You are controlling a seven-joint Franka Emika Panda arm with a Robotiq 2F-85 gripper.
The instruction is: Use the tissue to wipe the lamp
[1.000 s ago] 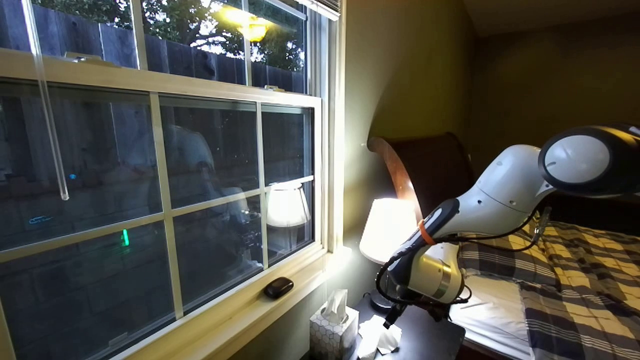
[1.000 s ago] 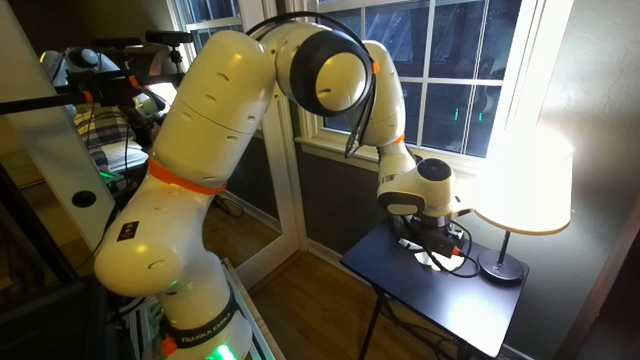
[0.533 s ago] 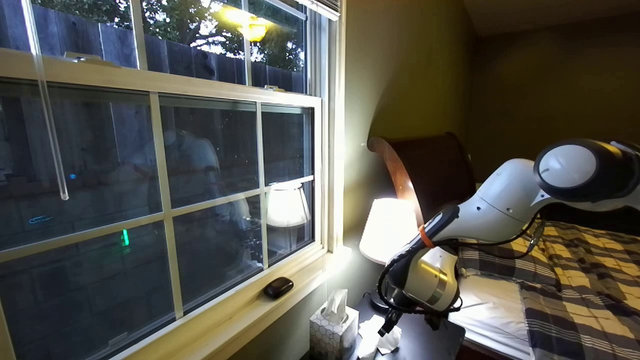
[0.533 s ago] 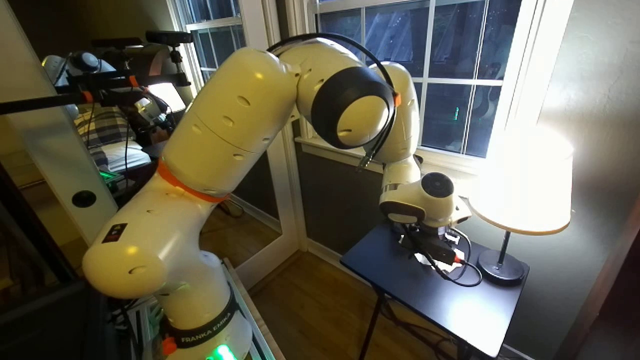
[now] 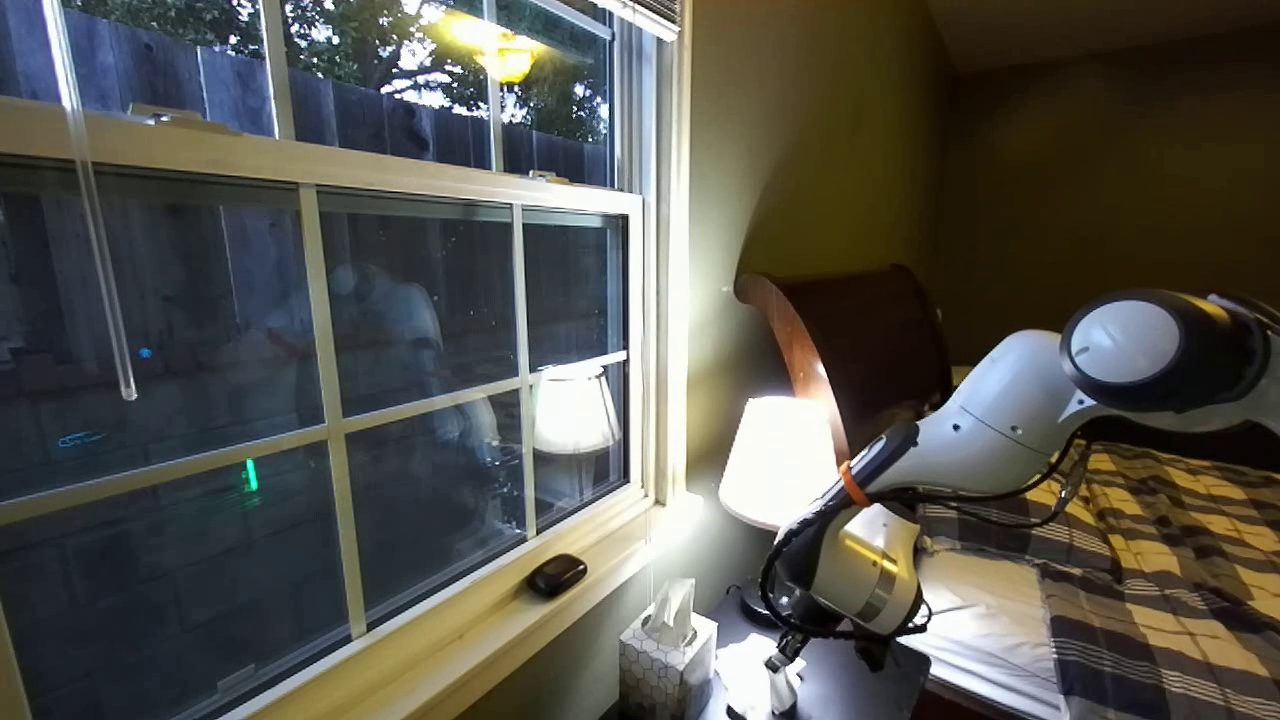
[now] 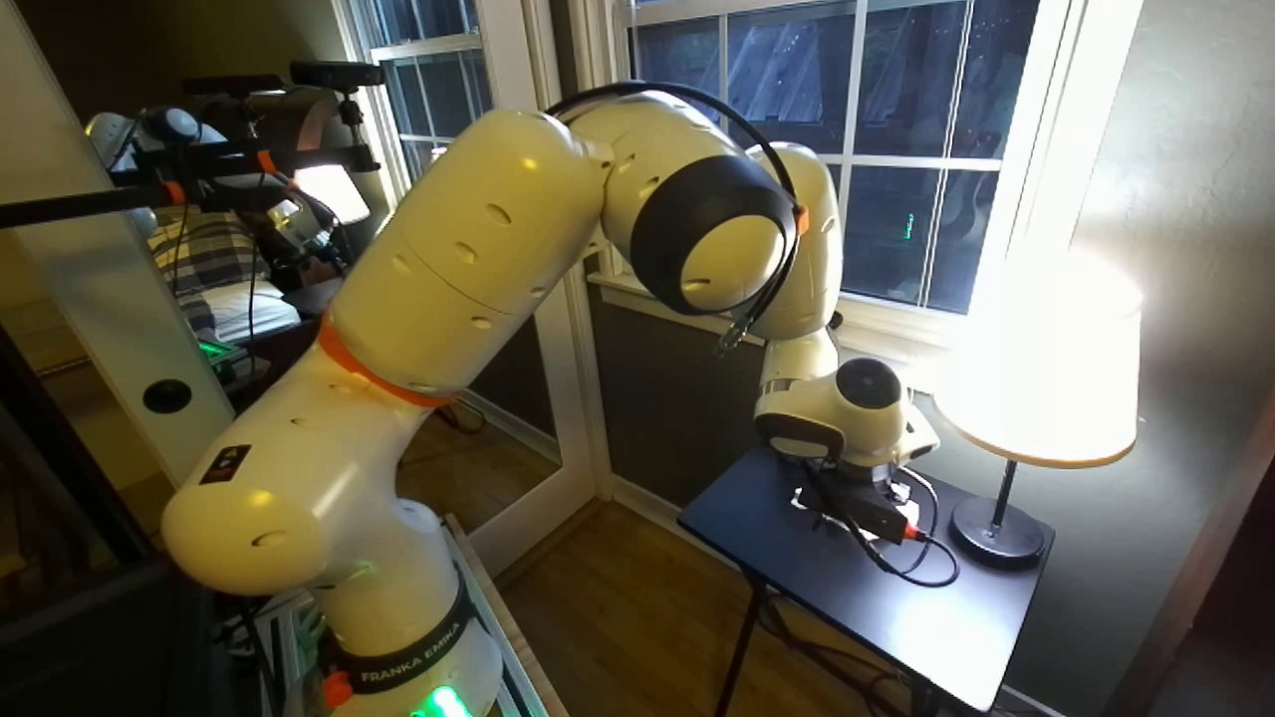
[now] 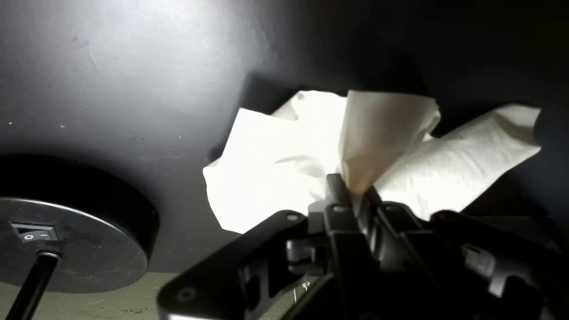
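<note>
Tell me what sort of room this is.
Most likely a bedroom: an exterior view shows a plaid-covered bed, a curved wooden headboard, and a lit lamp on a table beside the bed.

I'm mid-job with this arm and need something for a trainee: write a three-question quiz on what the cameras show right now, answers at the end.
1. Multiple choice. What does the black two-fingered gripper pinch?
A) a hexagon-patterned box
B) the thin, crumpled white paper tissue
C) a plaid bedspread
2. True or false. In the wrist view, a strip of black tabletop separates the tissue from the round black base of the table lamp with a glowing, cream-white, cone-shaped shade.
3. Short answer. Which control shows on that base, near its slim black pole?
Key: 1 B. 2 True. 3 A black rocker switch, marked with a circle and a line.
</note>
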